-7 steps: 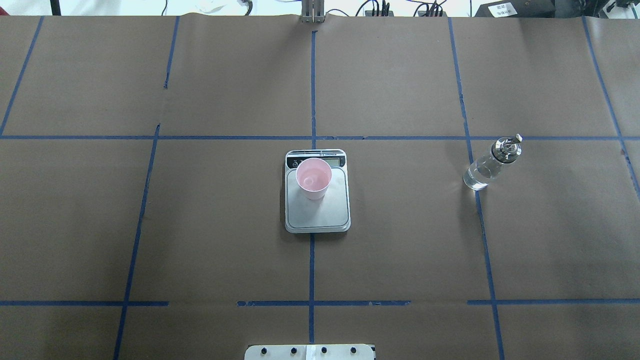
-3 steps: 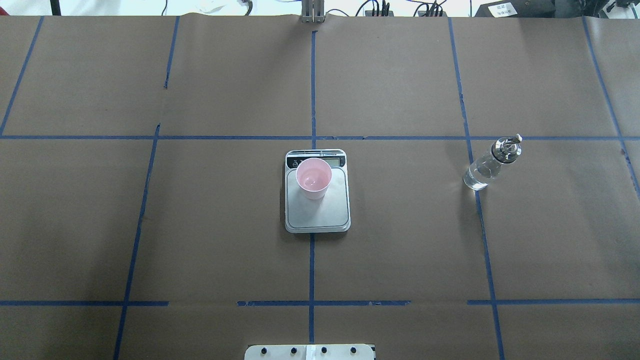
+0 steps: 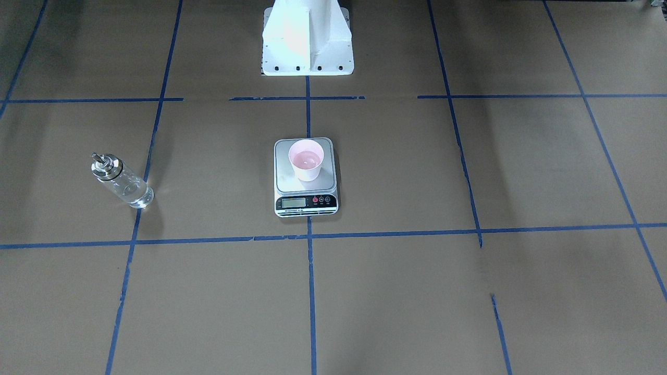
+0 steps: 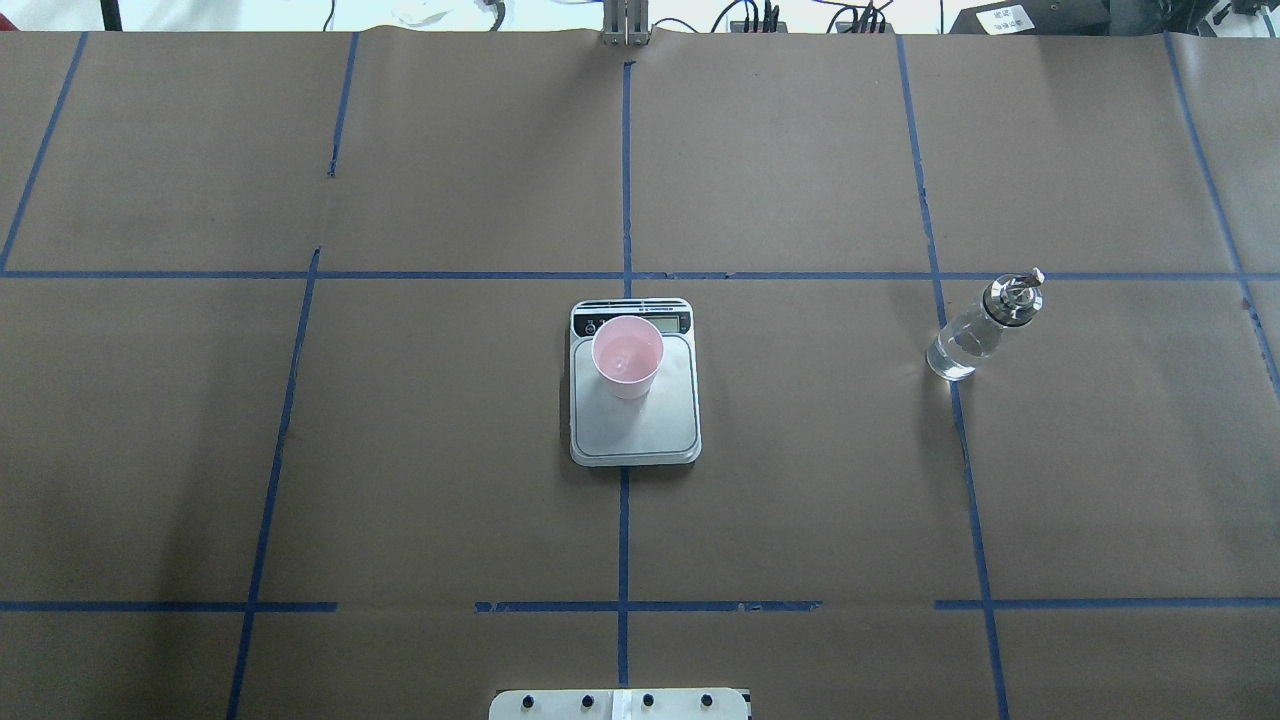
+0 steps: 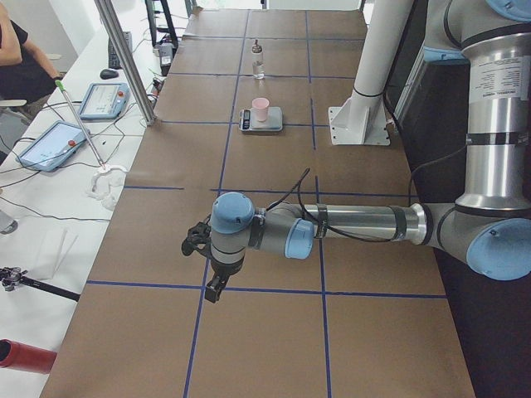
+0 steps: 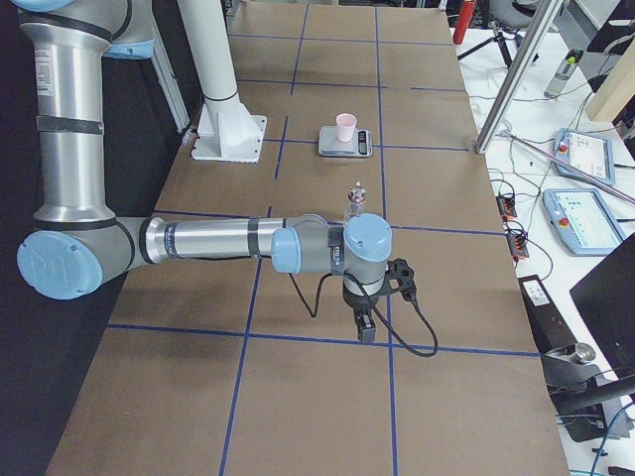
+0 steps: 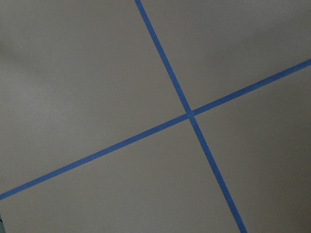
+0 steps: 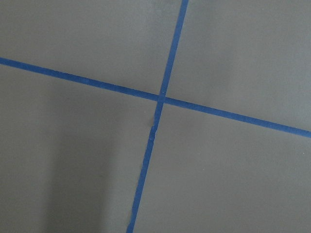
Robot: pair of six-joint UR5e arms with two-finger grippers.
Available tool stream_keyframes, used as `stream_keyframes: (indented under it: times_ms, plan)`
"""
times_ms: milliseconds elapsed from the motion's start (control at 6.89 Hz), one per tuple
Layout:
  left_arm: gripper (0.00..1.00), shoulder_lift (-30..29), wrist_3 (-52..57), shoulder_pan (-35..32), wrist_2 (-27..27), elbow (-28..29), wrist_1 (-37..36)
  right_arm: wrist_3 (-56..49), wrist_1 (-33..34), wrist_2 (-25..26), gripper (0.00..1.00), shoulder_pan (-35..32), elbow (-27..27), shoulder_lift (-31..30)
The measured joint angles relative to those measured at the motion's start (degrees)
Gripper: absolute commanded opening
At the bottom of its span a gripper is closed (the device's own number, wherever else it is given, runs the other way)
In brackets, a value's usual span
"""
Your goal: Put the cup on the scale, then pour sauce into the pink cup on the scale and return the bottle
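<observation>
The pale pink cup (image 4: 627,358) stands upright on the far part of the steel scale (image 4: 640,430), near its display, with a little clear liquid in it. They also show in the front view as cup (image 3: 306,160) and scale (image 3: 305,203). The clear glass bottle (image 4: 975,335) with metal spout stands upright on the table to the right, part full of clear sauce; it also shows in the front view (image 3: 122,182). My left gripper (image 5: 214,288) hangs over the table far left of the scale. My right gripper (image 6: 365,330) hangs well to the right of the bottle (image 6: 353,206). I cannot tell whether either is open.
Brown paper with a blue tape grid covers the table (image 4: 800,520). The white robot base (image 3: 306,41) stands at the near edge in front of the scale. Tablets and cables lie on side benches (image 5: 83,124). Both wrist views show only tape crossings.
</observation>
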State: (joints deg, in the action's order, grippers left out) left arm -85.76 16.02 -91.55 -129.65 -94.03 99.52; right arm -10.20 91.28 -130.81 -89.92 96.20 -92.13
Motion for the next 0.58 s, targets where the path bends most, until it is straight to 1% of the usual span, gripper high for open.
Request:
stream_keyframes:
  times_ms: [290,580]
  plan:
    - [1.00,0.3,0.1,0.0,-0.1,0.0,-4.4,0.4,-0.1,-0.9,1.00,0.0,-1.8,-0.2]
    - [1.00,0.4,-0.2,0.1,-0.3,-0.2,-5.4,1.1,0.1,-1.4,1.00,0.0,-2.7,-0.7]
